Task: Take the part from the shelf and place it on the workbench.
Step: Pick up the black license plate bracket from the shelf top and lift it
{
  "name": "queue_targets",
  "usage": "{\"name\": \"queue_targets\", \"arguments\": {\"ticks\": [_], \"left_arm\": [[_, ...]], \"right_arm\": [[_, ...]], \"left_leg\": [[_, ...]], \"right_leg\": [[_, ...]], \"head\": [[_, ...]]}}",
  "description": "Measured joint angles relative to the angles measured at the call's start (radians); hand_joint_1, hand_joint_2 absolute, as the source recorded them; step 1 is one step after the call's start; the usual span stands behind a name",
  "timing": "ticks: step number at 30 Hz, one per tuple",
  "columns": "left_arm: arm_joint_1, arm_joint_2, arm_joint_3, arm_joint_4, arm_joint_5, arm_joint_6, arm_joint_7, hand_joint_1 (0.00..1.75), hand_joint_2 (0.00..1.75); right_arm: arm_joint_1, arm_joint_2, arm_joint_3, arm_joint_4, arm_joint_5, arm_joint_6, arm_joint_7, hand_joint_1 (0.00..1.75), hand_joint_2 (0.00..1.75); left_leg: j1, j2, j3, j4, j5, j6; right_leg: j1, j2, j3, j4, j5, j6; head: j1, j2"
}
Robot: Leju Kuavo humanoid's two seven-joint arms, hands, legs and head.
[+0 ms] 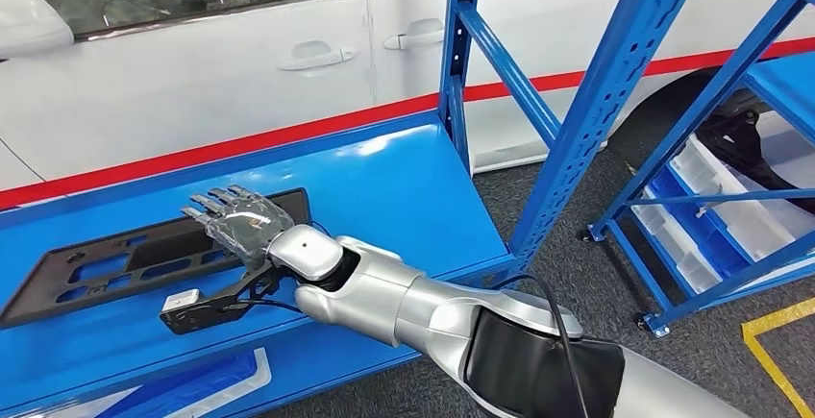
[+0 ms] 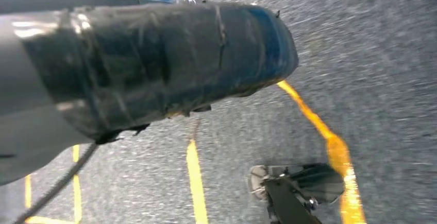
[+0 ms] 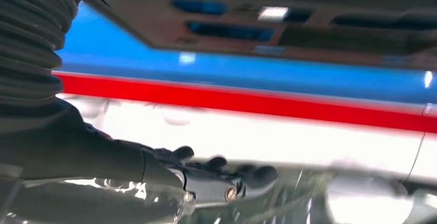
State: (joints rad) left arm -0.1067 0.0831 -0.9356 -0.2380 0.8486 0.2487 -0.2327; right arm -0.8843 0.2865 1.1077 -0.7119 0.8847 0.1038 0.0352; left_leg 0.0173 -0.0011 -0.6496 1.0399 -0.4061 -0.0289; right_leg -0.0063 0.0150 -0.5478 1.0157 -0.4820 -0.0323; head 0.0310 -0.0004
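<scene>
Currently the part [image 1: 106, 264], a long flat black plastic panel with rectangular cut-outs, lies flat on the blue shelf [image 1: 404, 187]; the right wrist view shows it [image 3: 309, 28] close by with blue showing through the openings.

Right hand [image 1: 240, 221]: palm down, fingers stretched out and slightly apart over the panel's near end. It grips nothing. Whether the fingertips touch the panel or hover just above it, I cannot tell. The right wrist view shows the dark fingers [image 3: 257, 175] extended, with nothing between them.

Left hand [image 2: 154, 64]: hanging at the side over grey floor with yellow lines [image 2: 196, 183]. It appears as a dark wrapped mass, motion-blurred. Fingers not resolvable, so open or closed cannot be told.

Surroundings: blue shelf uprights [image 1: 615, 82] stand at the right end of the shelf; a second blue rack with pale bins [image 1: 730, 207] sits further right. A white car body with a red stripe [image 1: 240, 62] runs behind the shelf.

Progress, as a judgement: the part still rests on the shelf and the hand is empty, so the placement looks still to be done. What appears next is lowering the right hand onto the panel.
</scene>
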Motion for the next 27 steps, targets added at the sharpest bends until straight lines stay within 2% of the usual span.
{"name": "queue_targets", "arguments": {"ticks": [1, 4, 6, 7, 9, 10, 11, 12, 14, 15, 16, 17, 20, 22, 23, 25, 26, 27], "left_arm": [[-0.002, 0.000, 0.000, 0.000, 0.000, 0.001, -0.002, 0.00, 0.00], [-0.004, -0.001, -0.001, 0.000, 0.000, 0.003, -0.005, 0.00, 0.00], [-0.002, -0.001, -0.001, 0.000, 0.000, 0.004, -0.006, 0.00, 0.00], [-0.001, -0.002, -0.001, 0.000, 0.000, 0.004, -0.006, 0.00, 0.00], [-0.003, -0.001, -0.001, 0.000, 0.000, 0.005, -0.007, 0.00, 0.00], [-0.003, -0.001, -0.001, 0.000, 0.000, 0.005, -0.007, 0.00, 0.00], [-0.003, -0.001, -0.001, 0.000, 0.000, 0.005, -0.007, 0.00, 0.00], [-0.002, -0.001, -0.001, 0.000, 0.000, 0.005, -0.007, 0.00, 0.00], [-0.001, -0.002, -0.001, 0.000, 0.000, 0.005, -0.007, 0.00, 0.00], [-0.001, -0.003, -0.001, 0.000, 0.000, 0.005, -0.007, 0.00, 0.00], [-0.002, -0.004, -0.001, 0.000, 0.000, 0.005, -0.007, 0.00, 0.00], [-0.003, -0.005, -0.001, 0.000, 0.000, 0.005, -0.007, 0.00, 0.00], [-0.004, -0.005, -0.001, 0.000, 0.000, 0.005, -0.007, 0.00, 0.00], [-0.003, -0.005, -0.001, 0.000, 0.001, 0.007, -0.008, 0.00, 0.00], [-0.004, -0.006, -0.001, 0.000, 0.002, 0.008, -0.008, 0.00, 0.00], [-0.005, -0.007, -0.001, 0.000, 0.007, 0.011, -0.009, 0.00, 0.00], [-0.004, -0.007, -0.001, 0.000, 0.010, 0.013, -0.010, 0.00, 0.00], [-0.003, -0.007, -0.001, 0.000, 0.012, 0.015, -0.010, 0.00, 0.00]], "right_arm": [[0.000, 0.002, 0.003, 0.004, -0.011, 0.028, -0.007, 0.00, 1.75], [0.003, 0.006, 0.014, 0.017, -0.031, 0.083, -0.021, 0.00, 1.75], [0.003, 0.007, 0.016, 0.025, -0.035, 0.089, -0.023, 0.00, 1.75], [0.002, 0.006, 0.016, 0.028, -0.036, 0.090, -0.023, 0.00, 1.75], [0.004, 0.006, 0.020, 0.036, -0.036, 0.091, -0.023, 0.00, 1.75], [0.006, 0.006, 0.023, 0.042, -0.037, 0.092, -0.023, 0.00, 1.75], [0.008, 0.006, 0.025, 0.047, -0.037, 0.093, -0.023, 0.00, 1.75], [0.010, 0.006, 0.026, 0.051, -0.038, 0.093, -0.023, 0.00, 1.75], [0.010, 0.006, 0.026, 0.056, -0.041, 0.092, -0.023, 0.00, 1.75], [0.010, 0.007, 0.027, 0.058, -0.043, 0.092, -0.024, 0.00, 1.75], [0.009, 0.008, 0.027, 0.059, -0.044, 0.092, -0.025, 0.00, 1.75], [0.008, 0.009, 0.027, 0.060, -0.047, 0.092, -0.026, 0.00, 1.75], [0.007, 0.012, 0.029, 0.067, -0.058, 0.093, -0.030, 0.00, 1.75], [0.007, 0.015, 0.031, 0.073, -0.071, 0.104, -0.037, 0.00, 1.75], [0.007, 0.017, 0.032, 0.076, -0.080, 0.117, -0.041, 0.00, 1.75], [0.010, 0.021, 0.037, 0.085, -0.100, 0.151, -0.051, 0.00, 1.75], [0.013, 0.021, 0.040, 0.090, -0.111, 0.170, -0.054, 0.00, 1.75], [0.017, 0.021, 0.043, 0.096, -0.121, 0.187, -0.057, 0.00, 1.75]], "left_leg": [[-0.002, -0.001, 0.012, -0.029, 0.004, 0.005], [-0.003, -0.003, 0.019, -0.038, -0.011, 0.022], [0.001, -0.003, 0.029, -0.043, -0.016, 0.033], [0.002, -0.002, 0.034, -0.045, -0.018, 0.038], [-0.001, -0.002, 0.040, -0.044, -0.026, 0.047], [-0.003, -0.003, 0.043, -0.043, -0.030, 0.050], [-0.004, -0.004, 0.048, -0.042, -0.034, 0.051], [-0.006, -0.005, 0.054, -0.041, -0.039, 0.051], [-0.009, -0.008, 0.068, -0.039, -0.051, 0.049], [-0.011, -0.009, 0.073, -0.038, -0.056, 0.046], [-0.012, -0.009, 0.076, -0.037, -0.059, 0.043], [-0.012, -0.009, 0.076, -0.038, -0.061, 0.039], [-0.009, -0.006, 0.077, -0.042, -0.064, 0.026], [-0.008, -0.004, 0.067, -0.016, -0.084, 0.015], [-0.006, -0.004, 0.048, 0.024, -0.105, 0.009], [-0.001, -0.004, -0.017, 0.147, -0.157, -0.002], [0.000, -0.004, -0.049, 0.199, -0.169, -0.006], [0.002, -0.004, -0.069, 0.222, -0.165, -0.009]], "right_leg": [[0.002, 0.000, 0.002, 0.000, -0.004, 0.005], [0.004, -0.003, 0.004, -0.003, -0.013, 0.017], [0.004, -0.007, -0.011, 0.034, -0.035, 0.027], [0.003, -0.009, -0.037, 0.085, -0.057, 0.030], [0.003, -0.010, -0.114, 0.216, -0.099, 0.032], [0.003, -0.010, -0.150, 0.264, -0.104, 0.030], [0.003, -0.010, -0.168, 0.276, -0.089, 0.028], [0.004, -0.010, -0.168, 0.250, -0.055, 0.023], [0.009, -0.009, -0.125, 0.129, 0.025, 0.010], [0.012, -0.009, -0.100, 0.072, 0.047, 0.004], [0.015, -0.010, -0.083, 0.036, 0.055, 0.000], [0.017, -0.009, -0.074, 0.020, 0.051, -0.002], [0.017, -0.007, -0.067, 0.009, 0.049, -0.007], [0.009, -0.006, -0.059, -0.001, 0.051, -0.013], [0.005, -0.007, -0.055, -0.005, 0.052, -0.015], [0.004, -0.008, -0.053, -0.006, 0.048, -0.018], [0.004, -0.008, -0.053, -0.005, 0.046, -0.019], [0.004, -0.007, -0.051, -0.004, 0.043, -0.019]], "head": [[0.000, 0.000], [-0.001, 0.000], [0.000, 0.000], [0.000, 0.000], [0.000, 0.000], [0.000, 0.000], [0.000, 0.000], [0.000, 0.000], [0.000, 0.000], [-0.001, 0.000], [-0.001, 0.000], [-0.001, 0.000], [-0.001, 0.000], [-0.003, 0.000], [-0.005, 0.000], [-0.008, 0.000], [-0.007, 0.000], [-0.008, 0.000]]}}
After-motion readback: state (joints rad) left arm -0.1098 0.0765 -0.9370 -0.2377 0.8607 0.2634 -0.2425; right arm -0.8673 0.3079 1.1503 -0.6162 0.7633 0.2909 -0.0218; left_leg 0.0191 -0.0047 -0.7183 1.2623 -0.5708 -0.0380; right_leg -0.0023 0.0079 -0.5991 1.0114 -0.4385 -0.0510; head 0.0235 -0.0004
